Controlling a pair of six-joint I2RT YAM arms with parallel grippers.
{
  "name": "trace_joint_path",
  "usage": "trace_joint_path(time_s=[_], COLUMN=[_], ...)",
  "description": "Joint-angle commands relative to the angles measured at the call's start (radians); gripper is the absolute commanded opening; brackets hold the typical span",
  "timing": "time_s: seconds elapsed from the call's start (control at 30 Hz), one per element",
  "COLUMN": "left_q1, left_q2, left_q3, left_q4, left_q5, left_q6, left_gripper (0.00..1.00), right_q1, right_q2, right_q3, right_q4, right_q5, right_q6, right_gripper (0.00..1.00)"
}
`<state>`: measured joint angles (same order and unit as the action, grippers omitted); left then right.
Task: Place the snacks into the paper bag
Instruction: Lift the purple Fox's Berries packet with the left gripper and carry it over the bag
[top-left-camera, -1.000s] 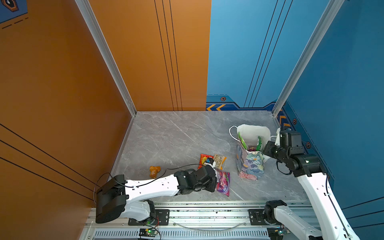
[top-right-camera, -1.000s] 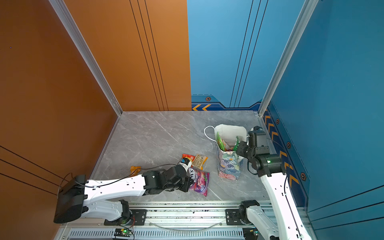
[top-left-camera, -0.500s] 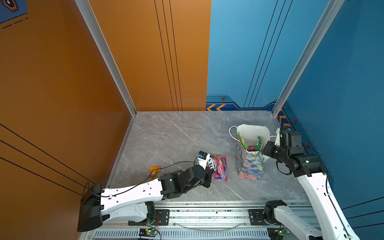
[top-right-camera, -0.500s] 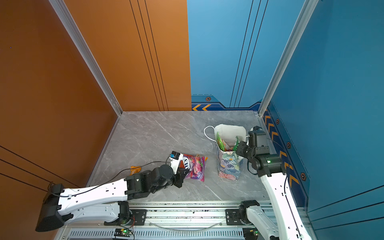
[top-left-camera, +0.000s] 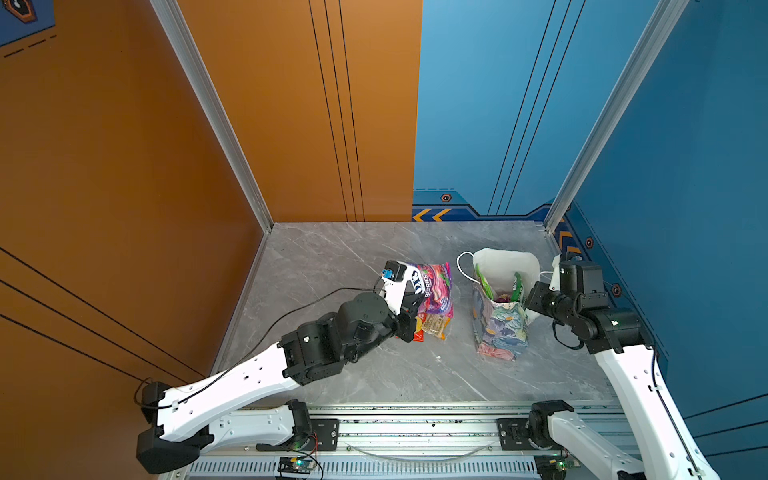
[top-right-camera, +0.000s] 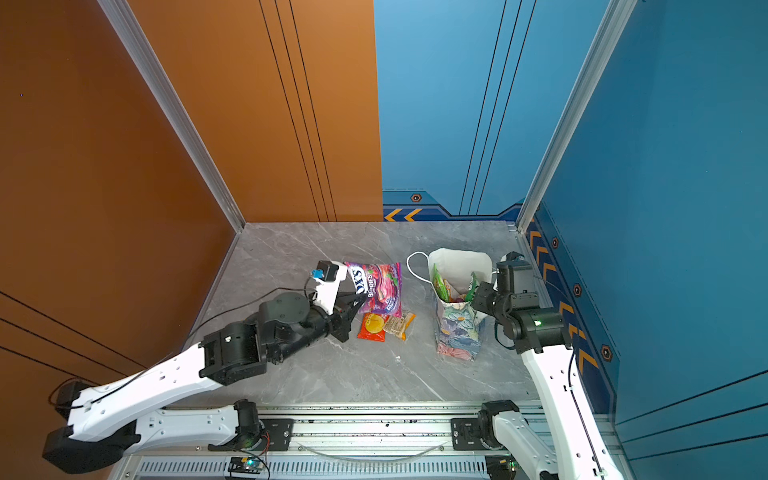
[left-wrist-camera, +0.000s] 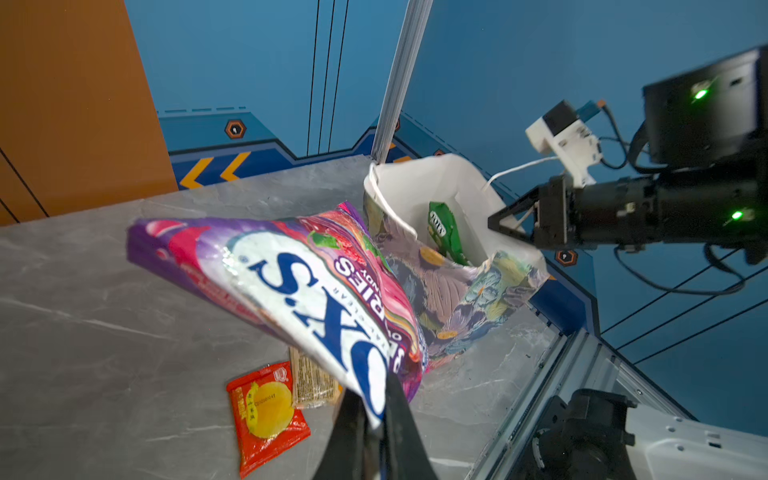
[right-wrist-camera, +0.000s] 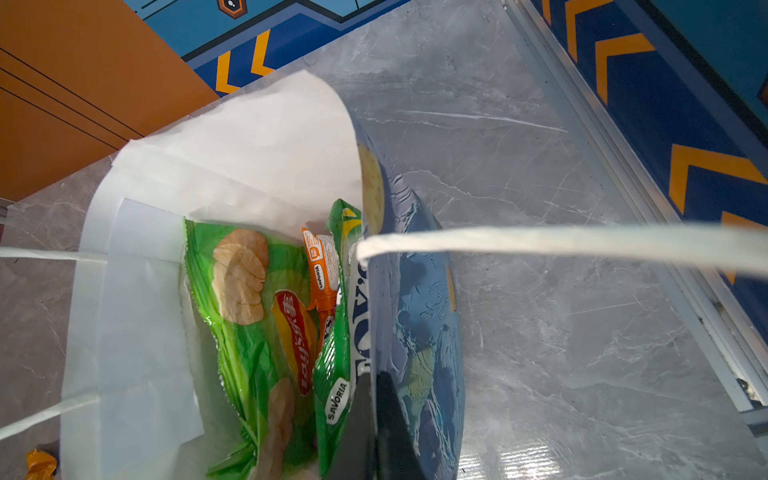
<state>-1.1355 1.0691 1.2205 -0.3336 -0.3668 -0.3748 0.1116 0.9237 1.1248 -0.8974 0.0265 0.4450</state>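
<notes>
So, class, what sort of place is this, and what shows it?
Most likely a robot test booth, not a home or shop. Two robot arms are mounted on a metal rail at the edge of a grey table, boxed in by orange and blue walls.

The grey marble-patterned table (top-left-camera: 332, 257) carries four things, one of them a small orange packet. A red packet (top-right-camera: 371, 327) and a tan bar (top-right-camera: 400, 325) lie flat and touching, just ahead of and below the jaws of the left gripper (left-wrist-camera: 372, 392). The flowered paper bag (top-right-camera: 455, 332) stands upright, one wall between the jaws of the right gripper (top-left-camera: 528, 300).
</notes>
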Motion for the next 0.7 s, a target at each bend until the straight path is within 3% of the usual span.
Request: trace_joint_path(time_s=[0.0,0.67], left_q1=[0.014,0.040], left_q2=[0.057,0.451], left_q3=[0.133,0.617], left_q4=[-0.080,-0.111], left_q5=[0.014,0.187], left_q6=[0.095,0.092], left_gripper=[0.00,0.00], right_q1=[0.002,0.010], right_q2=[0.006,0.035], right_q3=[0.030,0.095], right_q4=[-0.025,-0.037], right_q5=[-0.022,-0.046], right_q6=[-0.007,-0.015], right_gripper=[0.00,0.00])
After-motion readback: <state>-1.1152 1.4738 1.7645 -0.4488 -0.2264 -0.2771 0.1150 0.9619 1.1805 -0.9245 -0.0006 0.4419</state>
